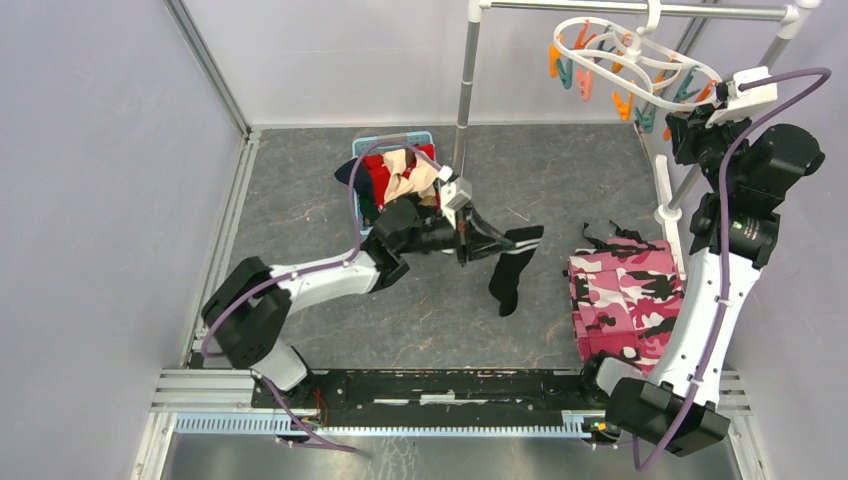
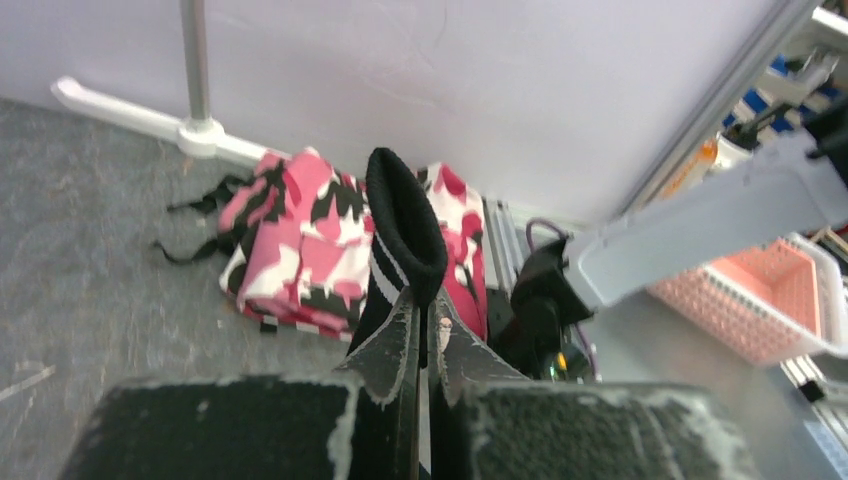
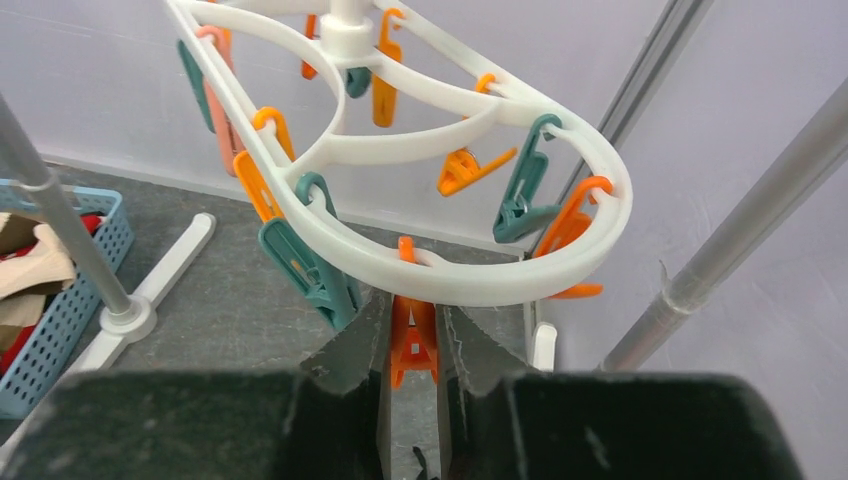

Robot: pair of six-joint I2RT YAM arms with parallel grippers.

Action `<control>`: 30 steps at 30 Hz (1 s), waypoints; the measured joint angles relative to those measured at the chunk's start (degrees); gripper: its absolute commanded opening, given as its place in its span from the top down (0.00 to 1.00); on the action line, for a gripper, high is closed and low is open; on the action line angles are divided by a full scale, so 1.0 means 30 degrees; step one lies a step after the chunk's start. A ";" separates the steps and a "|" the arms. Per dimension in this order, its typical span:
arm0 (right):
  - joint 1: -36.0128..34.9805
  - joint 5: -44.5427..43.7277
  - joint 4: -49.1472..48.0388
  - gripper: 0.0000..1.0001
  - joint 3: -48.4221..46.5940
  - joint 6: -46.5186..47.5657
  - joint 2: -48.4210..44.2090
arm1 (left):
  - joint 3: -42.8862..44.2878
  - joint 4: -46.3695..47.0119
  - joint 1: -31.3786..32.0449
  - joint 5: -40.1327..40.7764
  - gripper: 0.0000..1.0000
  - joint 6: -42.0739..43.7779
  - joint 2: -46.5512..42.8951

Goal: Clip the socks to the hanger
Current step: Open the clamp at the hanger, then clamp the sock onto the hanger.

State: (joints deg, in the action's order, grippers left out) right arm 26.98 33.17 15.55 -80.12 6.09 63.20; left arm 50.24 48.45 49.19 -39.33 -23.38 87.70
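My left gripper (image 1: 484,240) is shut on a black sock (image 1: 512,270) with white stripes at its cuff; the sock hangs from the fingers over the table's middle. In the left wrist view the cuff (image 2: 405,235) is pinched between the fingertips of the left gripper (image 2: 426,305). More socks, red and beige (image 1: 405,175), lie in a blue basket (image 1: 425,140) behind. The white hanger (image 1: 630,60) with orange and teal clips hangs from the rack at the back right. My right gripper (image 3: 413,318) is shut on an orange clip (image 3: 412,340) of the hanger (image 3: 520,285).
A silver pole rack (image 1: 465,90) stands at the back with white feet (image 3: 165,280). A folded pink camouflage cloth (image 1: 625,295) lies at the right, next to the right arm. Pale walls close in the left, back and right.
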 measured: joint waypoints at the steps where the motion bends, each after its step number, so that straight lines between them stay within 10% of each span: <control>1: 0.0000 0.0153 0.0000 0.88 0.0073 -0.0146 -0.0160 | 0.0605 0.0313 0.0000 0.0036 0.98 -0.0393 0.0532; 30: 0.0000 0.2907 -0.0663 0.88 0.1894 -0.3133 -0.1056 | 1.7274 -0.0656 0.1749 0.2601 0.98 -0.2863 1.2611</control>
State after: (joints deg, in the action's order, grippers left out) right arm 26.98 41.89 13.56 -74.43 -3.31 60.03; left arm 102.06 46.48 54.43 -31.53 -31.97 125.54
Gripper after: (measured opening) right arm 0.186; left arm 0.043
